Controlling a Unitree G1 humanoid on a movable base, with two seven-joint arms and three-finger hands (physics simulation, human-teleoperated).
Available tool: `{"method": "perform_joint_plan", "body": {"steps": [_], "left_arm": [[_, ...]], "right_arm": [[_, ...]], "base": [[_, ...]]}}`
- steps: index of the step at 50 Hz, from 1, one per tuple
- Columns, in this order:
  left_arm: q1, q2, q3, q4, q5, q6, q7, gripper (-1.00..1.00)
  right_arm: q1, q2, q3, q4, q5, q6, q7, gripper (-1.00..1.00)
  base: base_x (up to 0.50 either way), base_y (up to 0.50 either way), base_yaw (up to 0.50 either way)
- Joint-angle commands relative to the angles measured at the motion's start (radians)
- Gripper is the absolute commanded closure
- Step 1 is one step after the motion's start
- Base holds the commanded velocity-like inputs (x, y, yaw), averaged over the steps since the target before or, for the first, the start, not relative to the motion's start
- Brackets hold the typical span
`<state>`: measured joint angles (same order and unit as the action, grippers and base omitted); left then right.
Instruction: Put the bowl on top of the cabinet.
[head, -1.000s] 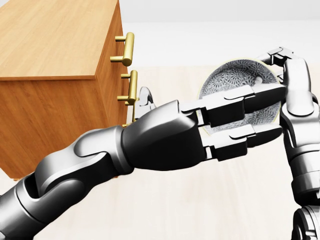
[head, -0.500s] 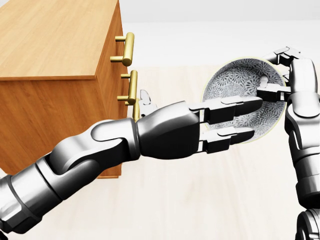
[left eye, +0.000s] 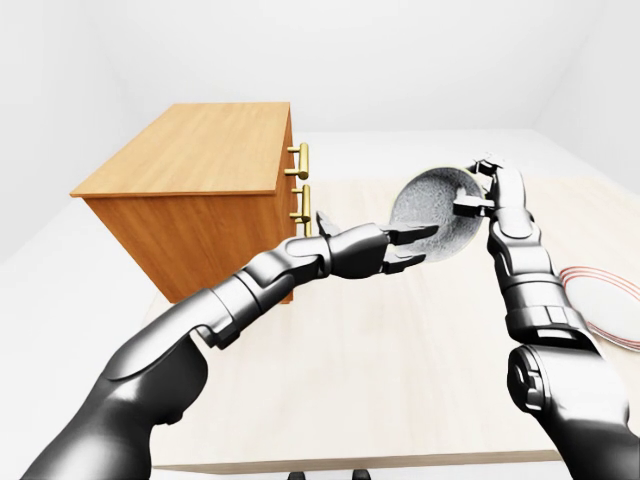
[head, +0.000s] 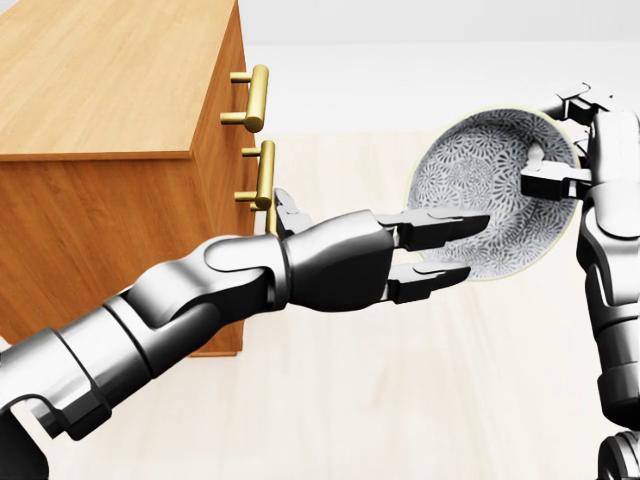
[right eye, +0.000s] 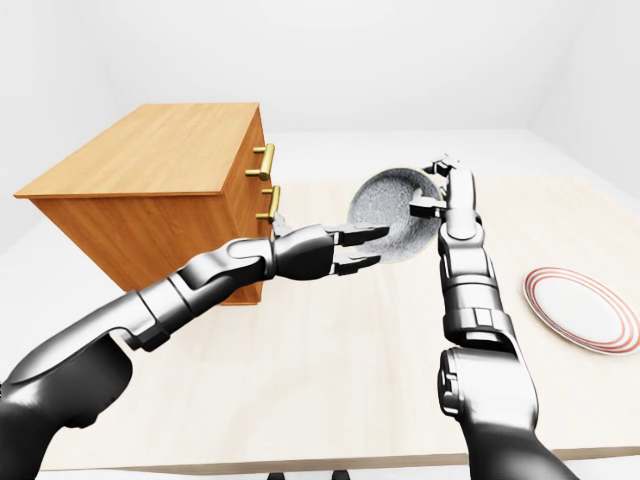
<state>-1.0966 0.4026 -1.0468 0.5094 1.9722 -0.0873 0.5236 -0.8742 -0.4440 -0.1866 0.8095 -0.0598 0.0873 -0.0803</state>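
Note:
In the head view a grey patterned bowl (head: 478, 178) hangs tilted above the table at the right, its inside facing me. My right hand (head: 560, 148) is shut on its right rim, thumb inside and fingers behind. My left hand (head: 468, 246) reaches in from the left, open, its straight fingertips overlapping the bowl's lower left edge; I cannot tell whether they touch it. The wooden cabinet (head: 100, 90) stands at the left, its flat top bare, with brass handles (head: 256, 100) on the side facing the bowl.
A white plate with red rings (right eye: 585, 310) lies on the light wooden table (left eye: 400, 380) at the far right. The table's near edge runs along the bottom of both eye views. White walls and floor lie beyond.
My left hand has drawn back to the left and lower, off the bowl's face. The right hand has carried the bowl slightly up and right, showing more of its inside.

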Motion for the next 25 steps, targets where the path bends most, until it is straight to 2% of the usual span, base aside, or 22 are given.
{"method": "perform_joint_plan", "body": {"steps": [1,10,13,14,16,17,20,22,25], "left_arm": [[-0.035,-0.028,-0.044,0.088,0.0,0.0,0.0,-1.0],[-0.087,-0.076,-0.091,0.233,0.0,0.0,0.0,-1.0],[-0.097,-0.078,-0.123,0.239,0.0,0.0,0.0,-1.0],[-0.114,-0.078,-0.151,0.234,0.0,0.0,0.0,-1.0],[-0.129,-0.079,-0.158,0.22,0.0,0.0,0.0,-1.0],[-0.138,-0.087,-0.143,0.218,0.0,0.0,0.0,-1.0],[-0.158,-0.088,-0.173,0.197,0.0,0.0,0.0,-1.0],[-0.161,-0.1,-0.17,0.183,0.0,0.0,0.0,-1.0],[-0.17,-0.1,-0.215,0.158,0.0,0.0,0.0,-1.0]], "right_arm": [[0.048,0.008,-0.02,-0.119,0.043,0.0,-0.022,1.0],[0.056,0.012,-0.022,-0.131,0.044,0.0,-0.02,1.0],[0.06,0.015,-0.022,-0.133,0.044,0.0,-0.02,1.0],[0.061,0.016,-0.021,-0.126,0.044,0.0,-0.019,1.0],[0.057,0.016,-0.021,-0.115,0.042,0.0,-0.021,1.0],[0.056,0.016,-0.021,-0.114,0.043,0.0,-0.02,1.0],[0.055,0.018,-0.019,-0.108,0.043,0.0,-0.02,1.0],[0.057,0.02,-0.017,-0.097,0.041,0.0,-0.021,1.0],[0.058,0.02,-0.018,-0.096,0.043,0.0,-0.021,1.0]], "base": [[0.0,0.0,0.0],[0.0,0.0,0.0],[0.0,0.0,0.0],[0.0,0.0,0.0],[0.0,0.0,0.0],[0.0,0.0,0.0],[0.0,0.0,0.0],[0.0,0.0,0.0],[0.0,0.0,0.0]]}}
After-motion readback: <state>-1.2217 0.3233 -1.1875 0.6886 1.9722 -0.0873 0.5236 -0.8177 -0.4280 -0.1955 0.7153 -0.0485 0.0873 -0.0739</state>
